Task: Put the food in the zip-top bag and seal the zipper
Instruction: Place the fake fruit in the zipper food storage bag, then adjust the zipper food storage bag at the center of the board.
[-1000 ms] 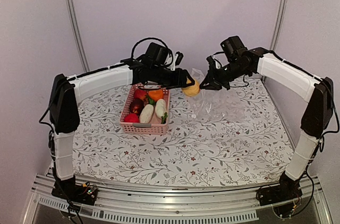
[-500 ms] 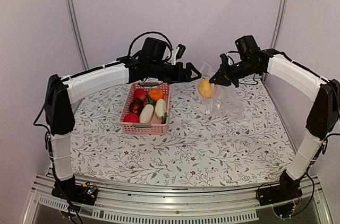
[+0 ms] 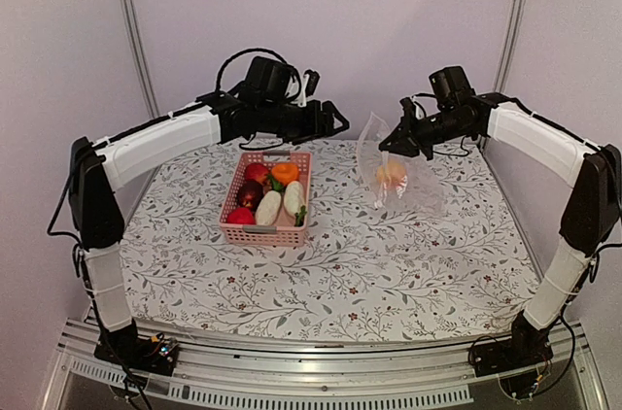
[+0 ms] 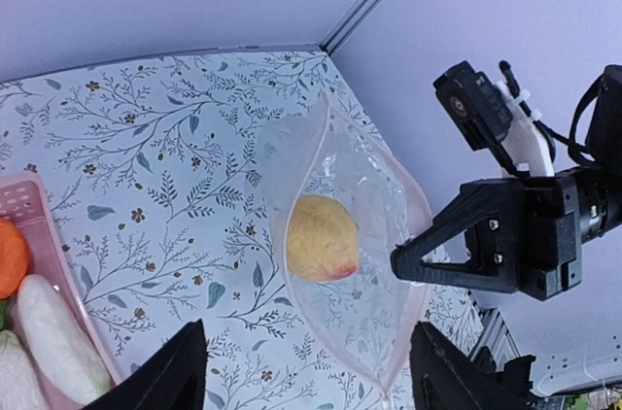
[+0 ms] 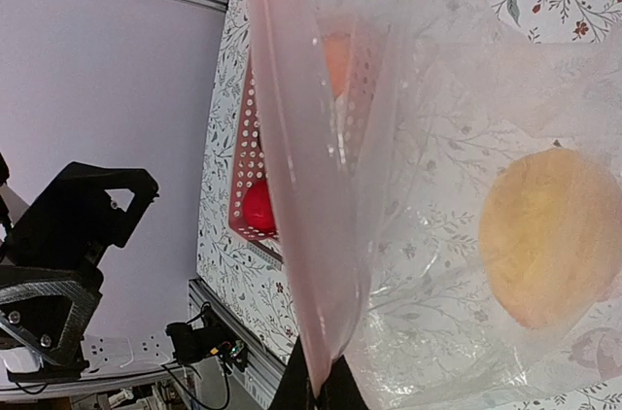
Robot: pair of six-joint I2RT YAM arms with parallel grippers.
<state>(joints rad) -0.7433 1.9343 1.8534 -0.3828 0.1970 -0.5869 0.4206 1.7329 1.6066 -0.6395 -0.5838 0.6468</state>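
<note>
One piece bagged, the rest waiting. Shows a yellow toy fruit [image 3: 392, 173] resting low inside the clear zip-top bag [image 3: 418, 191], toward the far right corner of the table [image 3: 389, 274]. Holds the bag up by its mouth edge in the right gripper [image 3: 396, 142], fingers clamped on the film, so that the pouch hangs and slumps onto the table below. Catches the zipper [image 5: 296, 167] in the right wrist view as a faintly pink strip along that edge, apparently unsealed. Poises the left gripper [image 3: 335, 124] above the far edge, between bag and basket, fingers spread wide and grasping nothing.

Counts in the pink basket [image 3: 262, 231], left of centre toward the far edge: two red pieces [image 3: 255, 173], an orange piece [image 3: 285, 173], a dark purple piece [image 3: 250, 194] and two white radishes [image 3: 269, 207].

Turns, for the coming move, on one relation: basket below and to the near left of the empty left gripper, far closer to that arm than to the right one, which is busy with the bag. Lies long axis near to far, radishes likewise; probably calls for a reach back and down by the left arm, fingers closing across a radish's width or over a round piece. Points the bag's mouth up and toward the left arm, seemingly well placed for another drop.
</note>
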